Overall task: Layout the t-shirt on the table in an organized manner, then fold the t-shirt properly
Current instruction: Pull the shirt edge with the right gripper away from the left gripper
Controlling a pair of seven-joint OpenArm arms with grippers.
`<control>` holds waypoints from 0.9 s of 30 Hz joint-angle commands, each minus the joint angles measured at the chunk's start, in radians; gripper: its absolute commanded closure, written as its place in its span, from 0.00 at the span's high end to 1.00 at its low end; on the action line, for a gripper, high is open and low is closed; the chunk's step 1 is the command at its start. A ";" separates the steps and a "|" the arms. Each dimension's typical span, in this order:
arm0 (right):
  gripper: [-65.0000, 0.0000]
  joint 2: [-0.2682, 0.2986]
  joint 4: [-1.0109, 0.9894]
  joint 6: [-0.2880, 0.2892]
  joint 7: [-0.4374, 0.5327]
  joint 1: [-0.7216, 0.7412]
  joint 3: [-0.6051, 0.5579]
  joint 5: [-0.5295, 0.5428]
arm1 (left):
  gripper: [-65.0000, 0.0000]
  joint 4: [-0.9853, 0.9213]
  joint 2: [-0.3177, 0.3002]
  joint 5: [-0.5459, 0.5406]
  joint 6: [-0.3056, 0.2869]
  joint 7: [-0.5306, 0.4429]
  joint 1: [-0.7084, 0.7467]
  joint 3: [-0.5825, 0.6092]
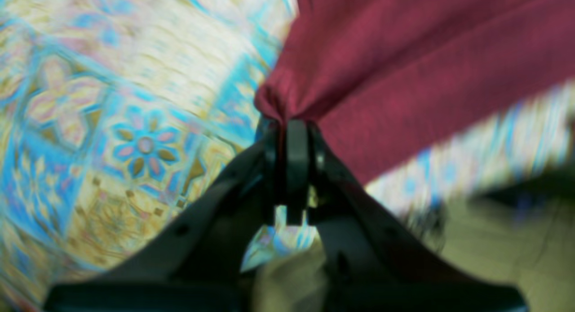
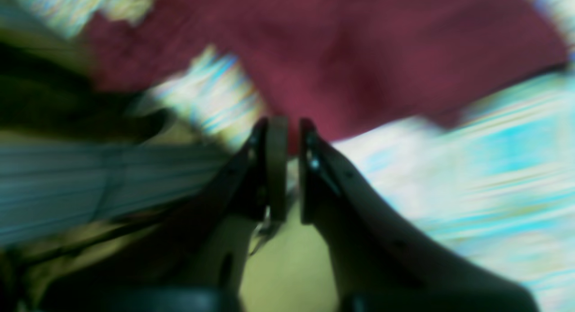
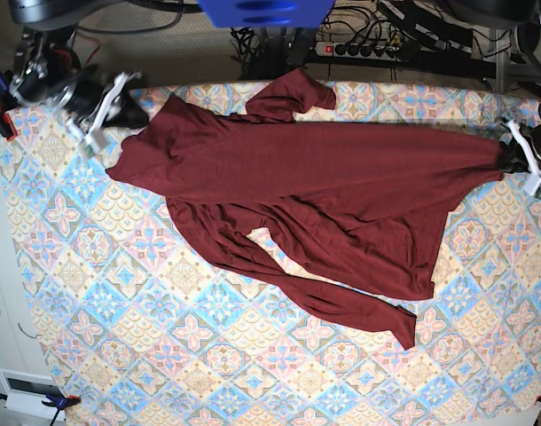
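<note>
The t-shirt [image 3: 324, 191] lies across the far half of the table [image 3: 164, 355], stretched between the two arms but far from tidy. The left gripper [image 1: 291, 123] is clamped on a bunched corner of fabric right at its fingertips, and the cloth fans away from it in a taut sheet. The right gripper [image 2: 292, 132] has its jaws slightly apart with only a narrow gap; the shirt sits just beyond its tips, and the blur leaves it unclear whether any fabric is caught between them. In the base view that gripper sits just off the shirt's other end, near the corner of the table.

So the spreading is only partly done, I judge. The body is pulled long between the grippers, yet one sleeve trails toward the near side, crossing under a loose fold, and the other is crumpled at the far edge. Both sleeves need straightening and the body needs flattening square. No fold has been made yet.
</note>
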 commanded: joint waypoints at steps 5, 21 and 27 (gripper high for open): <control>0.21 0.017 -0.012 0.003 0.010 0.098 0.056 -0.145 | 0.00 0.009 -0.094 0.107 -0.007 -0.022 0.009 0.022; 0.31 0.002 -0.402 0.003 0.022 0.631 -0.249 -0.363 | 0.00 -0.109 -0.103 0.306 -0.007 -0.088 0.007 0.067; 0.33 0.000 -0.548 0.003 0.119 0.689 -0.412 -0.363 | 0.00 -0.108 -0.057 0.311 -0.007 -0.088 0.004 0.067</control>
